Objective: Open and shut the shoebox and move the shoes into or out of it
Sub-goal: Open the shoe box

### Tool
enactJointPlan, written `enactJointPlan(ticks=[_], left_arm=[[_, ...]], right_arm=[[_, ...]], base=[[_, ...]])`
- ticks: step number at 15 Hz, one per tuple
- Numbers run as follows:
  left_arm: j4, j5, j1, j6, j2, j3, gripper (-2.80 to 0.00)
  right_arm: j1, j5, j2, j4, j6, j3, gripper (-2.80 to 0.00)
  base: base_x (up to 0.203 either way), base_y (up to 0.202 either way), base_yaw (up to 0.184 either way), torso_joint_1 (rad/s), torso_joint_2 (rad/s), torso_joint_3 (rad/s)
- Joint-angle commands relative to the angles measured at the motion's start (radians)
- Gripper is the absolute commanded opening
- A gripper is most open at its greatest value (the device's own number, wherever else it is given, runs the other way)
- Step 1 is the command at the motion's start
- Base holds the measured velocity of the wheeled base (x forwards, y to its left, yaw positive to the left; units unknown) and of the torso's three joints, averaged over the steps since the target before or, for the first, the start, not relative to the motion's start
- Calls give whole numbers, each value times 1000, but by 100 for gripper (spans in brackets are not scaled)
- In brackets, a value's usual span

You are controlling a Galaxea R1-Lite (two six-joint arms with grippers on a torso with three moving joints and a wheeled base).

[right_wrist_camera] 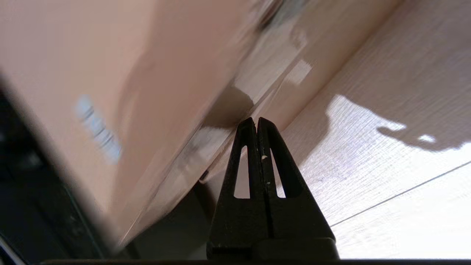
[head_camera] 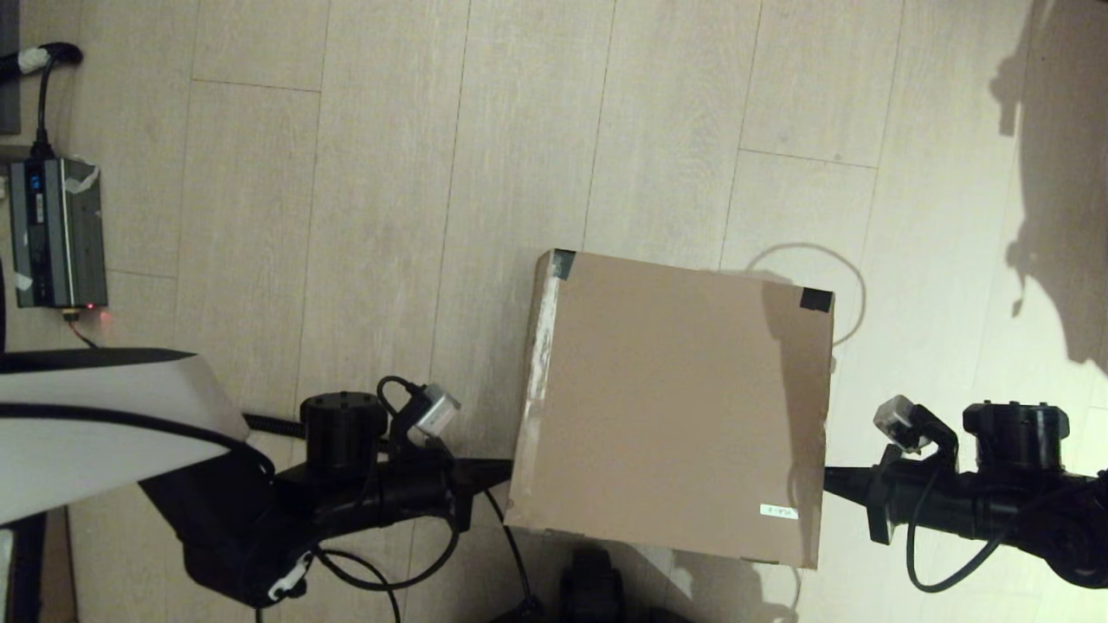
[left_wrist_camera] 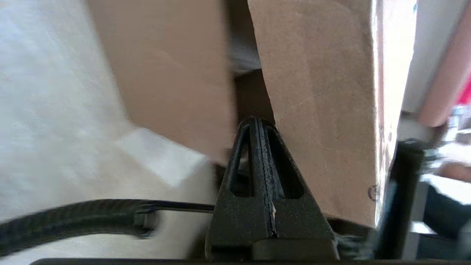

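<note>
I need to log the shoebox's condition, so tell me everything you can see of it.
The shoebox is plain brown cardboard, its flap lid partly raised over the top, with black tape on the two far corners, a small white label near the front right corner and worn pale tape along its left edge. It sits on the wooden floor. The shut left gripper and right gripper press at its opposite sides.

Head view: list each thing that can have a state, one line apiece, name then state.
shoebox: lid partly raised, standing on the floor between both arms.
left gripper: shut, tips at the box's left side.
right gripper: shut, tips at the box's right side.
grey device: cable plugged in, a small red light glowing.
</note>
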Motion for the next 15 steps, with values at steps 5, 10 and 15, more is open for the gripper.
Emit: enactJointPlan(ticks=[5,10,15], left_arm=[[-6,1,-30,-63,-83,8,-280],[4,14,-33,-106,-179,0,-280],[16,15,-57,-134,-239,-66,-280]], right_arm=[[0,-3,-115,78,41,-20,-280],[-9,-26,-278,291,67,-153,-280],[-20,-26,-400,499,75,-294,-280]], base=[[0,0,0,0,0,0],[0,0,0,0,0,0],[0,0,0,0,0,0]])
